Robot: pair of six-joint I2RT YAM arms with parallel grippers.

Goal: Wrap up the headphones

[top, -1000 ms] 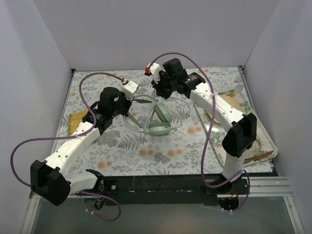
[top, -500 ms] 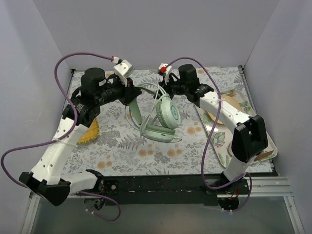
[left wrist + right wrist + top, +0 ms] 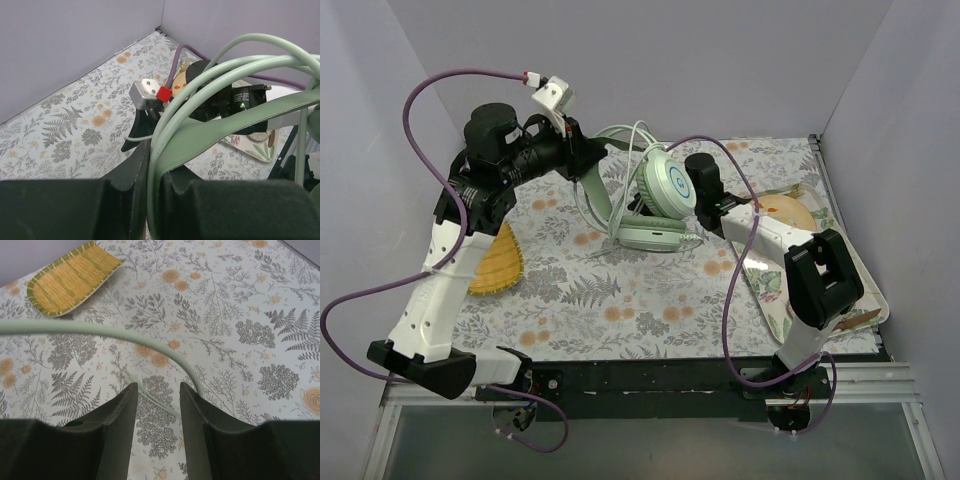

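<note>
The pale mint-green headphones (image 3: 660, 190) hang from my left gripper (image 3: 592, 160), which is raised at the back of the table. In the left wrist view the left gripper (image 3: 152, 165) is shut on the flat headband (image 3: 240, 117) and on loops of cable (image 3: 210, 65). One cup faces the camera with its silvery disc (image 3: 672, 185). The other cup (image 3: 650, 237) hangs lower. My right gripper (image 3: 686, 198) sits just right of the cups, partly hidden by them. In the right wrist view it (image 3: 155, 390) is open and empty, with a cable (image 3: 150, 337) arcing in front of it.
A yellow woven basket (image 3: 495, 258) lies at the left on the floral cloth and shows in the right wrist view (image 3: 70, 277). A patterned tray (image 3: 865, 300) with a plate (image 3: 790, 213) lies at the right. Grey walls close in the back and sides.
My left arm has risen and swung back, lifting the headphones by the headband. My right gripper has moved only slightly and is still beside the cups.
</note>
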